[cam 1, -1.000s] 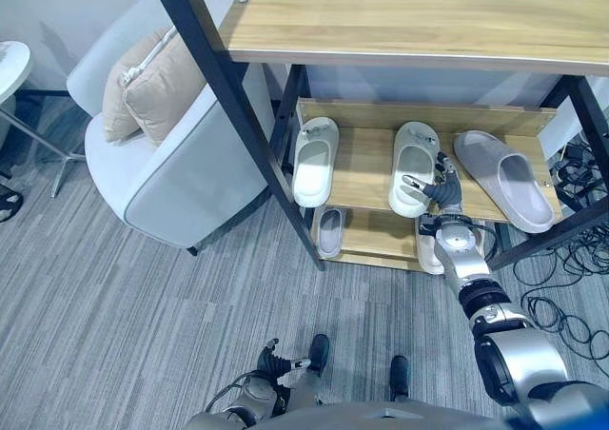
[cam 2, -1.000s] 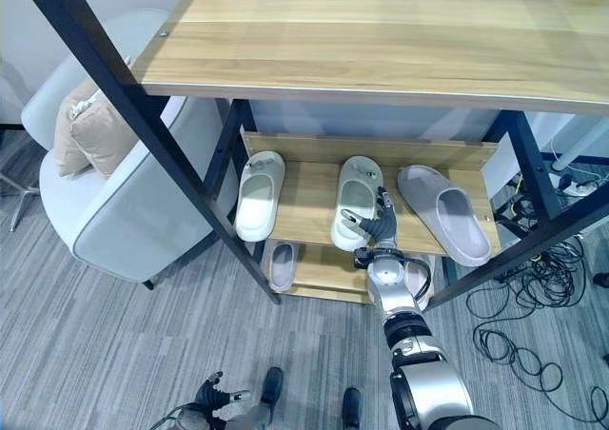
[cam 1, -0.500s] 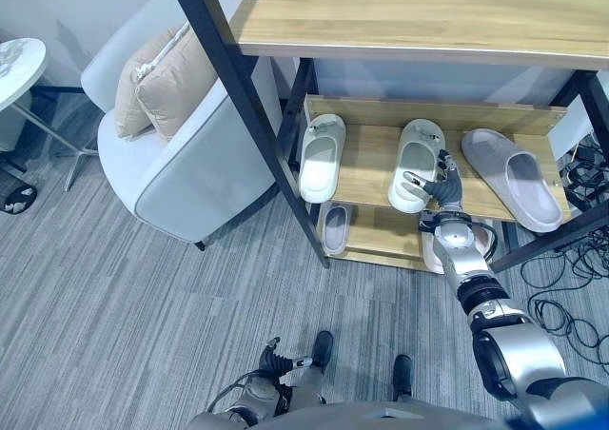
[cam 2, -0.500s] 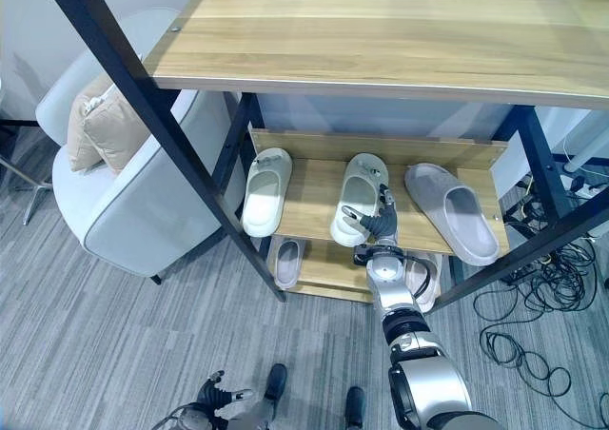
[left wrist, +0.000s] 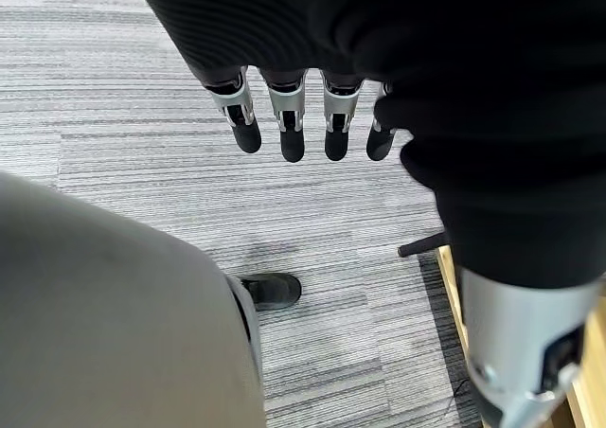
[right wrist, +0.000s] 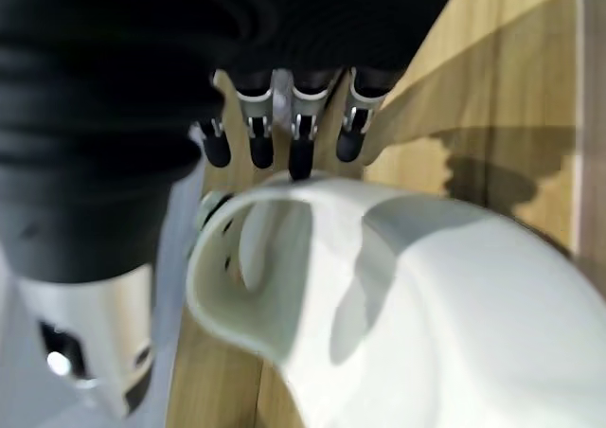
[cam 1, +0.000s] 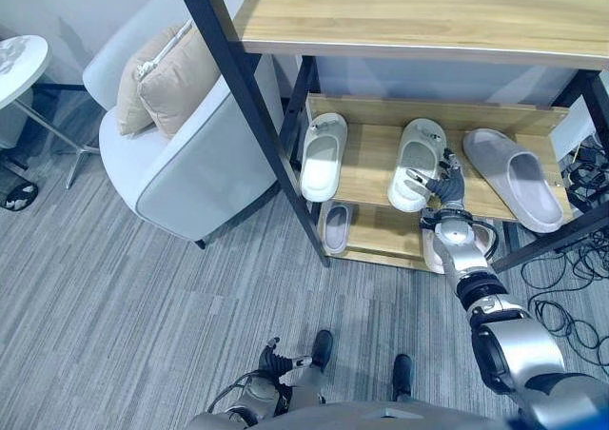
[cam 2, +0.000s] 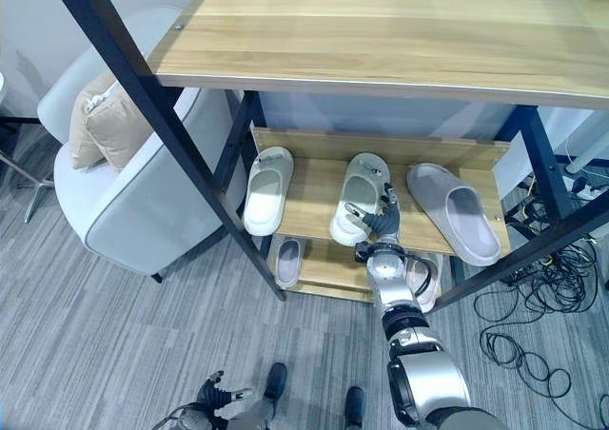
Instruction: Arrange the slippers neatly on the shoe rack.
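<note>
Overhead, shoe rack: wide wooden top board on black posts, two lower shelves beneath; bare board shows between the slippers on the middle shelf.
Armchair: pale, with beige cushions, just beside the rack's left post, crowding that side.
Grey slipper: angled at the middle shelf's right end, its heel near the front edge.
Middle white slipper: mid-shelf, heel at the front edge.
Left white slipper: alone at the shelf's left end.
Right hand: at the middle slipper's heel; its wrist view has its fingers reaching over the rim, thumb beside it, not gripping.
Left hand: low over the carpet, fingers straight, holding nothing.
Cables: tangled on the floor right of the rack.
</note>
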Tool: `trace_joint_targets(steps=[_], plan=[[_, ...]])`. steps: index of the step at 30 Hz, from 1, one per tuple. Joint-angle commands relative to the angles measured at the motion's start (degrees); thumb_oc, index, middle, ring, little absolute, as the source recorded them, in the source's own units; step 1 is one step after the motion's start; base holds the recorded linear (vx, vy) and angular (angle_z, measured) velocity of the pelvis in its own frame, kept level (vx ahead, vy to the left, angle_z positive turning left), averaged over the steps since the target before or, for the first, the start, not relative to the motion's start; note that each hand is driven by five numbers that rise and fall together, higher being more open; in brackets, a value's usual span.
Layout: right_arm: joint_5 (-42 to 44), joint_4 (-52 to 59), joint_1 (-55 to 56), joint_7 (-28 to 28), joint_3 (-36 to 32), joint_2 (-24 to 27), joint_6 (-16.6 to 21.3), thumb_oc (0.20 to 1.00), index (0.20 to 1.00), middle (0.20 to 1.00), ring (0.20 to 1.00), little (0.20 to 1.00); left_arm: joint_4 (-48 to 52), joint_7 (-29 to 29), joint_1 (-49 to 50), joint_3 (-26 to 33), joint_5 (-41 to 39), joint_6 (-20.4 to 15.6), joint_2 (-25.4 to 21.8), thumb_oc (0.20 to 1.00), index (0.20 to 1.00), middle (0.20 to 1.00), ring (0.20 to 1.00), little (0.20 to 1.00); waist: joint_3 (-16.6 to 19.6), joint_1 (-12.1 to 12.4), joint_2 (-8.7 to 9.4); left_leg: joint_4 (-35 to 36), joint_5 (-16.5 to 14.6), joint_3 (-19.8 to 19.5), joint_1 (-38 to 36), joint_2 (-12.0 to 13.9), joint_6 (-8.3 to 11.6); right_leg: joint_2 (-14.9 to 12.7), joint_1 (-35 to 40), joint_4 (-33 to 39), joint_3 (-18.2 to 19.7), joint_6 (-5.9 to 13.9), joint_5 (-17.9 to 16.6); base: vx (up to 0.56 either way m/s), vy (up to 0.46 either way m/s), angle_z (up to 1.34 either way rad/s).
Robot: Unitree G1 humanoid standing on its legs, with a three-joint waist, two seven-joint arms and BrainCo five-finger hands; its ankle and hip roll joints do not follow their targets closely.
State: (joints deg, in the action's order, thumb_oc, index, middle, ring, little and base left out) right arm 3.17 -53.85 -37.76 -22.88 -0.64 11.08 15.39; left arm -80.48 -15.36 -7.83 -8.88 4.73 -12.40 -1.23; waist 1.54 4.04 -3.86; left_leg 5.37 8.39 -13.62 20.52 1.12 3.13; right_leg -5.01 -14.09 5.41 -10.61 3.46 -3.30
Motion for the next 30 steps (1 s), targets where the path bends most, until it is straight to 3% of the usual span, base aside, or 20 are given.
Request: trace_joint_targets(steps=[1,7,14,18,30], plan=[[-1.27,-0.94,-10.0,-1.36,-1.13,-1.2,2.82,1.0,1.0,1.0,1.0,1.0,-7.57,-0.43,2.41,-2.77,-0.44,0.87,1.85,1.0,1.0,1.0,1.0,1.0,-2.6,3.84,3.78,-0.37,-0.72,-1.0,-1.62,-1.93,-0.28,-6.92,3.49,-0.41,-2.18,5.58,0.94,-0.01,0.007,0.05],[2.18,-6.37,-16.27,1.09,-1.06,1.61,2.5,1.0,1.0,1.0,1.0,1.0,-7.28,-0.38,1.85,-2.75,-0.63,0.56,1.38,1.0,1.0,1.0,1.0,1.0,-3.94,3.71,3.67,-0.37,-0.42,-0.81,-0.5,-2.19,0.01,-7.06,2.58,-0.41,-2.34,5.68,0.57,0.0,0.0,0.08],[4.17,-8.08,-18.0,2.83,-0.31,-0.82,1.34,1.0,1.0,1.0,1.0,1.0,-6.85,0.06,1.03,-2.88,-0.88,0.61,1.81,1.0,1.0,1.0,1.0,1.0,-4.79,3.71,3.61,-0.37,-0.13,-0.76,0.18,-2.23,0.31,-7.04,2.31,-0.41,-2.6,5.7,0.49,0.0,0.0,0.0],[3.82,-7.15,-15.05,0.77,-1.26,-4.48,1.74,1.0,1.0,1.0,1.0,1.0,-6.7,0.14,1.2,-2.84,-1.38,0.38,2.44,1.0,1.0,1.0,1.0,1.0,-5.31,3.48,3.7,-0.37,-0.32,-0.54,-0.6,-1.85,0.31,-6.86,3.08,-0.41,-2.17,5.52,0.58,0.0,0.0,0.0],[2.41,-4.58,-13.7,-5.4,-3.89,-5.54,4.84,1.0,1.0,1.0,1.0,1.0,-6.75,-0.5,1.49,-2.77,-0.98,0.12,2.08,1.0,1.0,1.0,1.0,1.0,-5.12,3.88,3.56,-0.37,-0.37,-0.37,-1.03,-2.11,-0.05,-7.16,3.56,-0.41,-2.17,5.82,0.77,0.0,0.003,0.01]])
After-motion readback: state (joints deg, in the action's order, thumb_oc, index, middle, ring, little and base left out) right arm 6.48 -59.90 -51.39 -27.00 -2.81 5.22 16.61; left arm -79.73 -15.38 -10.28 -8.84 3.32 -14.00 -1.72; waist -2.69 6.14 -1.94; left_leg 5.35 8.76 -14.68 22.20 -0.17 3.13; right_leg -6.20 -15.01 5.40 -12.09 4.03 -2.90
